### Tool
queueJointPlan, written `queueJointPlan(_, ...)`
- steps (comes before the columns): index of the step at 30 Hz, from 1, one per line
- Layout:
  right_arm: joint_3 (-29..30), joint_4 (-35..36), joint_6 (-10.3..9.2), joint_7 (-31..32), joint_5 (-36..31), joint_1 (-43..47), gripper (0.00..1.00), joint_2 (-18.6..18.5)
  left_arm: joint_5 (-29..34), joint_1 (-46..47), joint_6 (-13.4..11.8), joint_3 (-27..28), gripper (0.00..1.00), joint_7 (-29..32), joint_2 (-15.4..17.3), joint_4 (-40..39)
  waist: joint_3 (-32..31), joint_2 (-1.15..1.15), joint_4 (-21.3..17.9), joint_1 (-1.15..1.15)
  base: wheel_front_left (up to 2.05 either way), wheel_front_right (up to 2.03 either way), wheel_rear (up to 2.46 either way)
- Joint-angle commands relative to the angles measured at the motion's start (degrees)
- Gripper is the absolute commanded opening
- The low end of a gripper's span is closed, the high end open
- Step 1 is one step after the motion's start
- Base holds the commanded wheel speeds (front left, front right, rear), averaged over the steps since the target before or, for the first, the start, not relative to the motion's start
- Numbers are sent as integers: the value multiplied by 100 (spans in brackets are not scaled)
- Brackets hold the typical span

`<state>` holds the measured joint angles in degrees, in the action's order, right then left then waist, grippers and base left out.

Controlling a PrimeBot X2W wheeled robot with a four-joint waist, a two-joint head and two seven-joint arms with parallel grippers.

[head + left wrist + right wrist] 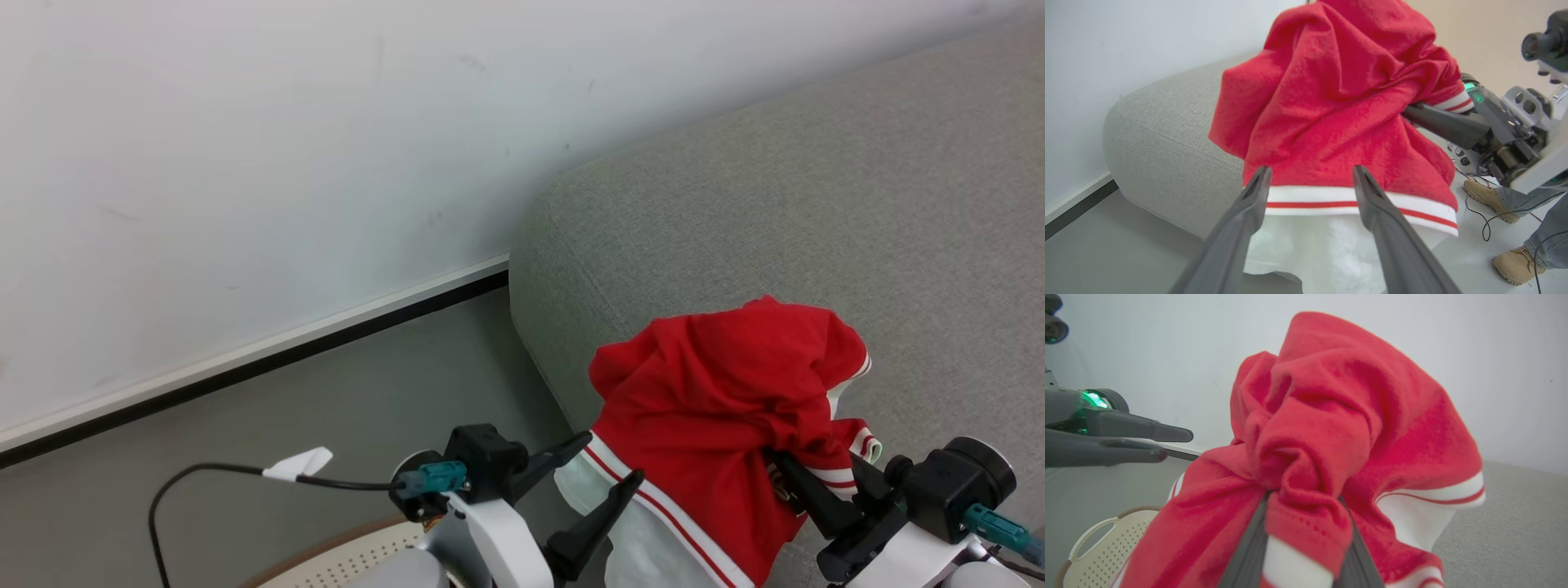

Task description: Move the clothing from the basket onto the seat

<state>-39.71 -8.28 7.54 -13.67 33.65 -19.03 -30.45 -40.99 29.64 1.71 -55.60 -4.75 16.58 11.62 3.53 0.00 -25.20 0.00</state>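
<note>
The red clothing [727, 392] hangs bunched at the near corner of the grey seat [816, 204], its white panel and striped trim drooping in front of the cushion. My right gripper [788, 474] is shut on a twisted fold of it, seen close in the right wrist view as gripper [1304, 506] pinching clothing [1323, 428]. My left gripper [614, 456] stands open just left of the hem. In the left wrist view, its gripper [1310, 175] has the fingers apart in front of the clothing [1331, 102]. A piece of the basket [351, 555] peeks below my left arm, and the basket [1106, 547] shows a slot handle.
A white wall with a dark baseboard [245, 359] runs behind the grey floor left of the seat. A black cable [204, 474] loops from my left wrist. A person's tan shoes [1486, 196] stand on the floor to the right in the left wrist view.
</note>
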Motion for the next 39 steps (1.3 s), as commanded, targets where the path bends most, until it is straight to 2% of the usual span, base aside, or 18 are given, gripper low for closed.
queueJointPlan(1, 57, -3, -11, -55, -78, 27, 0, 34, -53, 59, -22, 16, 100, 12, 40, -30, 49, 0, 20, 0, 0, 0, 0)
queueJointPlan(20, 627, -168, -11, -166, -317, -225, 0, 335, 95, 460, -60, -15, 100, 384, 304, -302, 698, 0, 292, 0, 0, 0, 0)
queueJointPlan(39, 1259, 38, -11, -162, -477, -708, 0, 403, 322, 1204, 1, 2, 100, 602, 243, -325, 1532, 0, 558, 0, 0, 0, 0)
